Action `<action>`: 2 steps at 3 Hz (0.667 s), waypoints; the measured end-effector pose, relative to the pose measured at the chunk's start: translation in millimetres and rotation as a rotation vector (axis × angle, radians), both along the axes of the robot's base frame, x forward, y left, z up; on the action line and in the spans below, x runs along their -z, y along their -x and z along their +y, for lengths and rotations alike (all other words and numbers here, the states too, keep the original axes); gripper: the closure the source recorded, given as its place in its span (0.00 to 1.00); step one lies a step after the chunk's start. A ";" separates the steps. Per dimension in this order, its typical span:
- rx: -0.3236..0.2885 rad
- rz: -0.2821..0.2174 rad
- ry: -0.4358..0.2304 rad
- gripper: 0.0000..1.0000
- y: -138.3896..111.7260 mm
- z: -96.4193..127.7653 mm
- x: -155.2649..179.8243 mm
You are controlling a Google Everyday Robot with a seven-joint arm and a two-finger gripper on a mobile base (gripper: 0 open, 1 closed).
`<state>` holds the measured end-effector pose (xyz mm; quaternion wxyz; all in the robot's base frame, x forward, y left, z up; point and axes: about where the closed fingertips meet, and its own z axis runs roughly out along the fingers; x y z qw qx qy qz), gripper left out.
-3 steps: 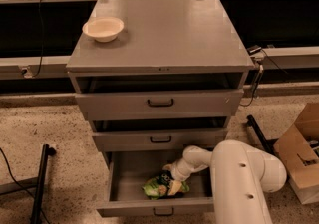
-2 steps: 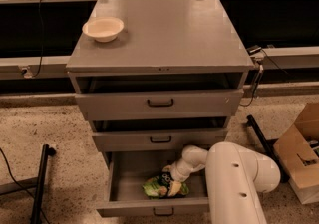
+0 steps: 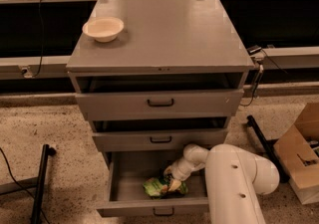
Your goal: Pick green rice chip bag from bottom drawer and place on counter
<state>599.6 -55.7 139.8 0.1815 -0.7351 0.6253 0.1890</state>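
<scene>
**Figure: White robot arm (image 3: 241, 183) reaching into the pulled-out bottom drawer (image 3: 114, 184), the lowest and deepest of three grey metal drawers.**
The pale gripper (image 3: 172, 181) sits inside this drawer, touching the right side of the small crinkly bright green rice chip bag (image 3: 157, 187). The bag lies on the drawer floor near the front wall. Whether the gripper is apart or clamped on the bag cannot be told. A round white bowl (image 3: 103, 28) stands at the rear left of the smooth grey rectangular table (image 3: 172, 34) above.

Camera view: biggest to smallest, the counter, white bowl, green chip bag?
1. The counter.
2. The white bowl and green rice chip bag look alike; the hand in the bottom drawer covers part of the bag.
</scene>
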 end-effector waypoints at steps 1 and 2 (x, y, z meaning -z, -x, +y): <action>0.026 -0.026 -0.087 0.89 -4.0 -5.0 -21.6; 0.041 -0.115 -0.232 1.00 -1.7 -18.5 -72.7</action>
